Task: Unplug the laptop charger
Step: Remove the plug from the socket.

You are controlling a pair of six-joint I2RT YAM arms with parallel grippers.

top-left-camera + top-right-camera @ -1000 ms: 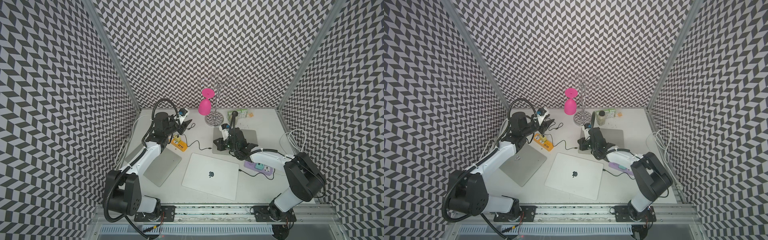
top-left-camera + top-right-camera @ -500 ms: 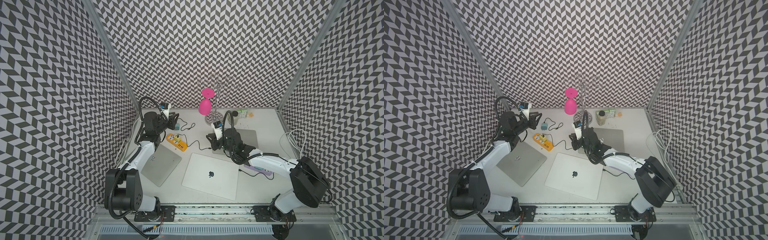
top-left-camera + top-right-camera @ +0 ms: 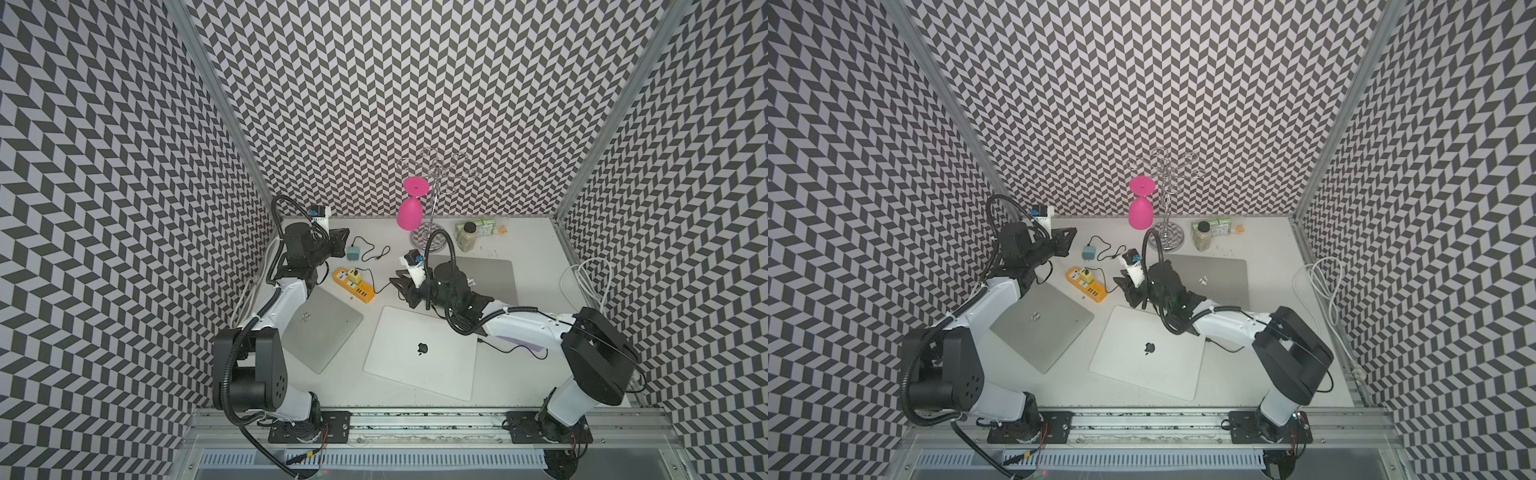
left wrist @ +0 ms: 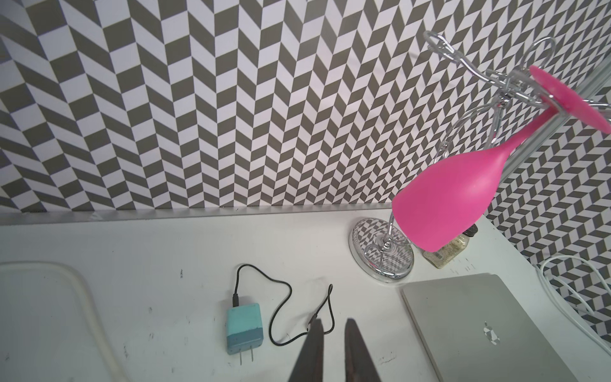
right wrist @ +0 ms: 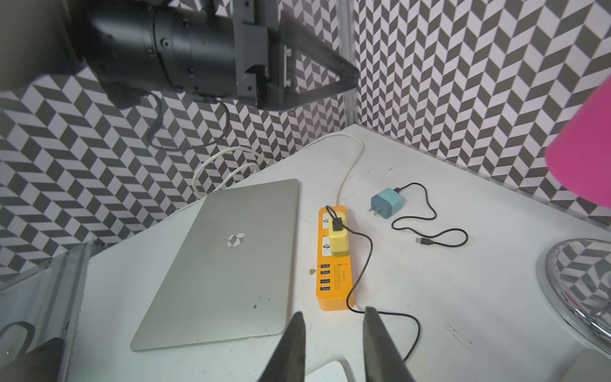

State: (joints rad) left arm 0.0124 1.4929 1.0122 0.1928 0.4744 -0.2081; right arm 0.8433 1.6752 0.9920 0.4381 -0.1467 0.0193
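A yellow laptop charger (image 5: 339, 239) sits plugged into the orange power strip (image 5: 334, 284), which shows in both top views (image 3: 357, 286) (image 3: 1090, 286). Its black cable (image 5: 363, 264) runs toward the white laptop (image 3: 422, 353). My right gripper (image 5: 334, 314) hovers open and empty just off the strip's near end, beside the cable, and appears in a top view (image 3: 401, 286). At the back left, above the table, my left gripper (image 4: 332, 322) (image 3: 345, 235) holds nothing, its jaws a narrow gap apart. A teal charger (image 4: 244, 329) lies unplugged beside it.
A silver laptop (image 3: 320, 324) lies left of the strip and a grey laptop (image 3: 486, 274) lies at the back right. A pink glass (image 3: 409, 212) hangs on a chrome rack (image 3: 432, 199), next to a bottle (image 3: 467, 237). White cord (image 3: 586, 278) coils at the right edge.
My left gripper drew back to the left, away from the teal charger, and its jaws narrowed. My right gripper moved left toward the orange strip and its jaws opened.
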